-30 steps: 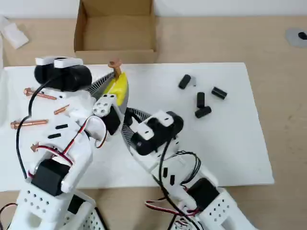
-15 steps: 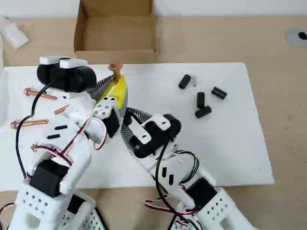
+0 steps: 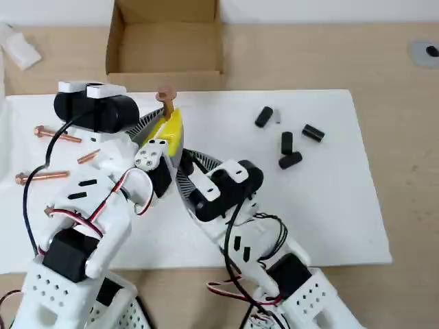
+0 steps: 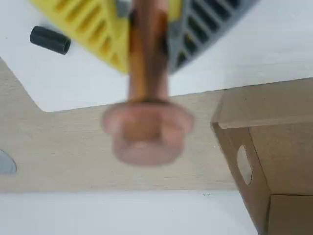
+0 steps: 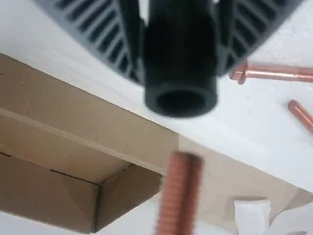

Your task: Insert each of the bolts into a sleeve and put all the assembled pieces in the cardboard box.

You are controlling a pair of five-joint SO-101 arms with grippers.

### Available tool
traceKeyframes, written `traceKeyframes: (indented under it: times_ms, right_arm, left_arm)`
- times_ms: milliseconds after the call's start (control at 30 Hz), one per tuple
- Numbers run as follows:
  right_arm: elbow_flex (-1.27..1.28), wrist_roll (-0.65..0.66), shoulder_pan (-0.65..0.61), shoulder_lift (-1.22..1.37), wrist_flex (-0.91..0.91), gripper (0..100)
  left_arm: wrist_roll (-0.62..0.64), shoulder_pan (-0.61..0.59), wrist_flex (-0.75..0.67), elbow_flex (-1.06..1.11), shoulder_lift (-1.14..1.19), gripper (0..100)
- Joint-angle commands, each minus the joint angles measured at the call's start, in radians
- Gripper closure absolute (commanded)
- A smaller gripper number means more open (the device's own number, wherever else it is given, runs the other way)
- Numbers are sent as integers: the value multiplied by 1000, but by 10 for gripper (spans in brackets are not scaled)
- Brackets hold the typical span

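Note:
My left gripper (image 3: 165, 118), with one yellow and one grey finger, is shut on a copper bolt (image 3: 164, 98) near the front wall of the cardboard box (image 3: 164, 68). In the left wrist view the bolt (image 4: 146, 122) sticks out head first between the fingers (image 4: 83, 27). My right gripper (image 3: 184, 166) sits just in front of the left one, shut on a black sleeve (image 5: 181, 73) whose open bore faces a threaded bolt tip (image 5: 178, 191). Several loose sleeves (image 3: 287, 142) lie on the white mat to the right, and loose bolts (image 3: 42, 177) lie to the left.
The white mat (image 3: 329, 205) covers the wooden table. The box (image 5: 63, 166) stands open at the back, just beyond the mat's edge. A white block (image 3: 20, 51) rests at the far left corner. Another loose bolt (image 5: 274, 73) lies near the left arm.
The right gripper with its sleeve has edged up and slightly right, closer to the left gripper. The left arm and its bolt have shifted only a little.

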Motion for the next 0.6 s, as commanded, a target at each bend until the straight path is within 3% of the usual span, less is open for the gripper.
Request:
traceKeyframes:
  times_ms: [0, 567]
  right_arm:
    - [-51, 9, 18, -16, -31, 989]
    - [-53, 9, 18, -16, -31, 989]
  left_arm:
    - [18, 14, -3, 14, -19, 995]
    - [11, 63, -77, 175, -199, 995]
